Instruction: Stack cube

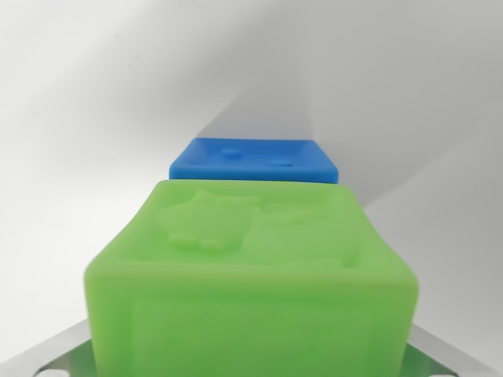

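Close up, green cube (251, 275) – embossed top, blurred – hides blue cube (253, 159) partly; claw state unclear.

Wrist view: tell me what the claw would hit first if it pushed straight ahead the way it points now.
Probably the green cube. It fills the foreground, with the blue cube right behind it and only white surface beyond. Depth is unclear, so whether the two cubes touch cannot be told.

A cube (251, 275) fills the near, lower part of the wrist view. A second cube (253, 159) lies right behind it, partly hidden, on a table (71, 157).
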Controlling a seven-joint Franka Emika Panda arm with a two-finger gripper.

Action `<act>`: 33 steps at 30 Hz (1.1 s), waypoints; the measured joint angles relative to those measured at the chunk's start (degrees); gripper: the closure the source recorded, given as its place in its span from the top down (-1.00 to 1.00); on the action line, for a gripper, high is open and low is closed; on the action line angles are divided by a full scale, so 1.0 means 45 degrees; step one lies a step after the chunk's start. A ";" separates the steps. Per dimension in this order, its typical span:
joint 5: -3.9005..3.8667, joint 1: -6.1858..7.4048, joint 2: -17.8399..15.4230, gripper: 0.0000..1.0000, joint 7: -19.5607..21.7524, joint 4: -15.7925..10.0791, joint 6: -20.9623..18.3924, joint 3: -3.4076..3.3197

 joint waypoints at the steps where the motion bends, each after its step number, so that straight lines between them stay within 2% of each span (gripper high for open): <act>1: 0.0002 -0.0005 0.0037 -1.00 -0.0004 0.0008 0.0027 0.0007; 15: 0.0007 -0.0053 0.0286 -1.00 -0.0013 0.0055 0.0243 0.0064; 16: 0.0007 -0.0055 0.0291 1.00 -0.0013 0.0056 0.0247 0.0066; 33: 0.0008 -0.0063 0.0293 1.00 -0.0014 0.0063 0.0252 0.0073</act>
